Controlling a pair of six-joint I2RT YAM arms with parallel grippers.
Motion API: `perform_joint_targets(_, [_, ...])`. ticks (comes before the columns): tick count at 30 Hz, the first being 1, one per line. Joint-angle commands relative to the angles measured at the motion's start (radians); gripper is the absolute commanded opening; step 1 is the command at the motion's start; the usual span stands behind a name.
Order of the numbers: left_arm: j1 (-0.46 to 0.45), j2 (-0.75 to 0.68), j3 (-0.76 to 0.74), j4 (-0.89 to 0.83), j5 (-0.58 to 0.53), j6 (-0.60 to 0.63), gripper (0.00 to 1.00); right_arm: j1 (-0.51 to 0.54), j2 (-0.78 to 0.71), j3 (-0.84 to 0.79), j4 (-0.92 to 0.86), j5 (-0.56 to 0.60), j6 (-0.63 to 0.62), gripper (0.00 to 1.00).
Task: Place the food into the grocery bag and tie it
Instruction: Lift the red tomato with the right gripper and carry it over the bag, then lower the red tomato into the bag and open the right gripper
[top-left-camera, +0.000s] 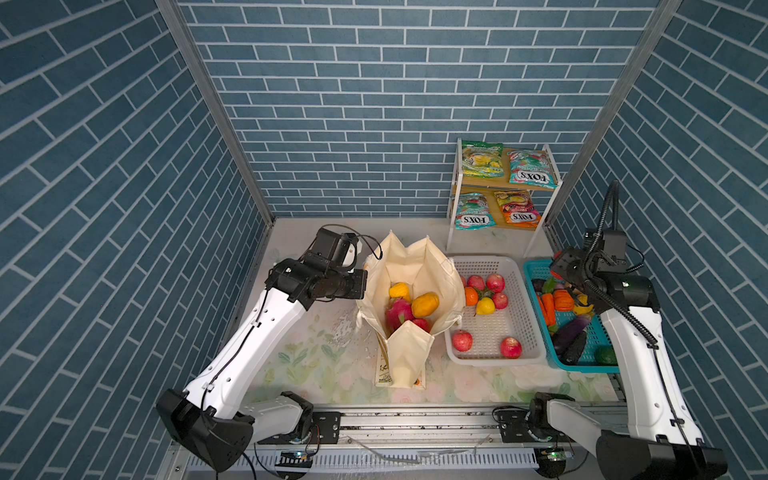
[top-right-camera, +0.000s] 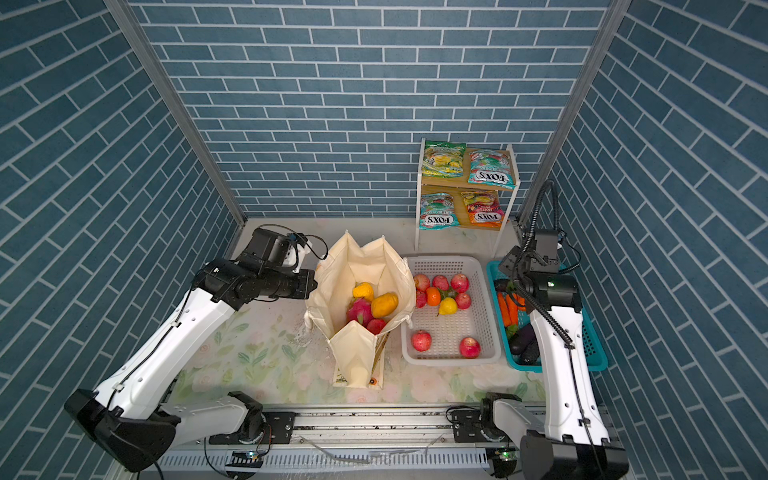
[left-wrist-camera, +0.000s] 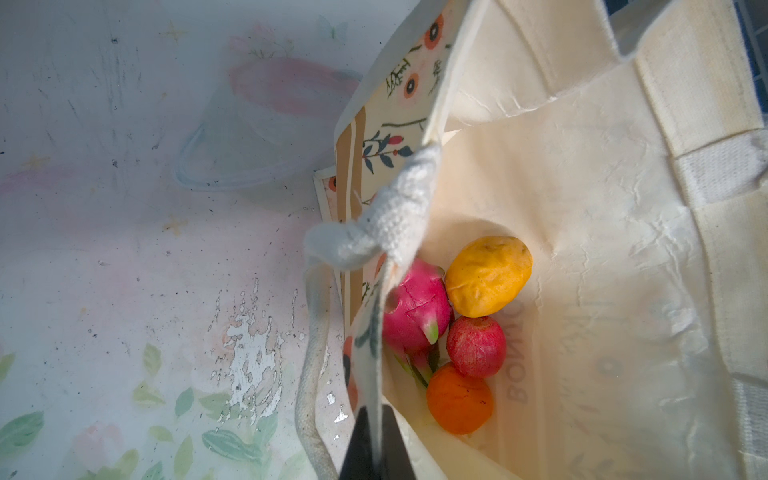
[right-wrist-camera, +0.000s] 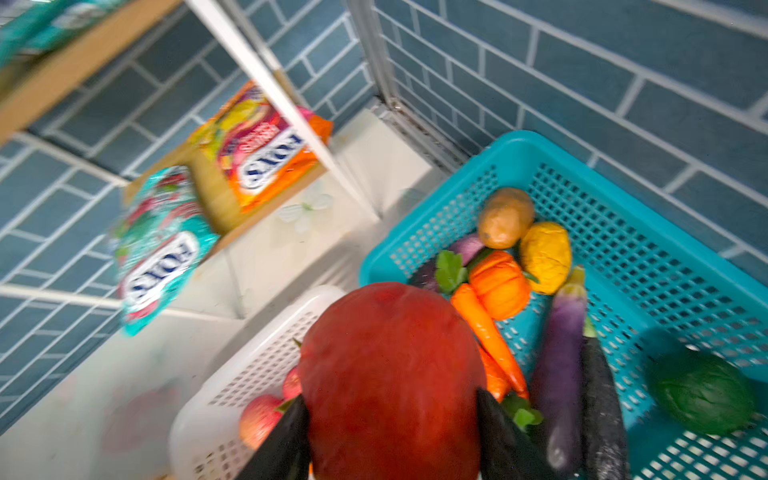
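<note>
The cream grocery bag (top-left-camera: 415, 365) stands open mid-table, and my left gripper (left-wrist-camera: 376, 451) is shut on its left rim. Food lies in the bag: a pink dragon fruit (left-wrist-camera: 415, 307), a yellow fruit (left-wrist-camera: 488, 274), a red apple (left-wrist-camera: 477, 347) and an orange (left-wrist-camera: 459, 399). My right gripper (right-wrist-camera: 392, 440) is shut on a dark red round fruit (right-wrist-camera: 392, 365), held in the air over the gap between the white basket (right-wrist-camera: 249, 374) and the teal basket (right-wrist-camera: 623, 199). In both top views the wrist hides those jaws.
The white basket (top-left-camera: 494, 360) right of the bag holds red apples (top-left-camera: 462, 340), an orange and a yellow fruit. The teal basket (top-left-camera: 586, 368) holds carrots, aubergines and other vegetables. A two-level shelf (top-left-camera: 552, 183) at the back right carries several FOX'S packets (top-left-camera: 530, 168).
</note>
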Motion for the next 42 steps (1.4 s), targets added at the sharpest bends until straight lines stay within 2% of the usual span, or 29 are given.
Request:
perform_joint_targets(1, [-0.007,-0.015,-0.001,0.014,0.003,-0.006,0.00,0.106,-0.010,0.035,0.013,-0.106,0.037,0.45])
perform_joint_targets(5, [-0.010,-0.017,0.007,0.009,-0.006,-0.014,0.00,0.293,0.015,0.082,0.081,-0.151,0.009,0.45])
perform_joint_targets(14, [-0.012,-0.009,0.021,0.003,-0.017,-0.021,0.00,0.711,0.166,0.236,0.178,-0.089,-0.116,0.44])
perform_joint_targets(19, [-0.013,0.000,0.032,0.006,-0.016,-0.018,0.00,0.869,0.301,0.321,0.168,-0.068,-0.208,0.44])
perform_joint_targets(25, [-0.012,0.004,0.038,0.006,-0.016,-0.011,0.00,0.929,0.404,0.322,0.174,-0.069,-0.228,0.44])
perform_joint_targets(42, [-0.012,0.013,0.034,0.034,-0.010,-0.007,0.00,0.934,0.524,0.166,0.201,-0.031,-0.282,0.44])
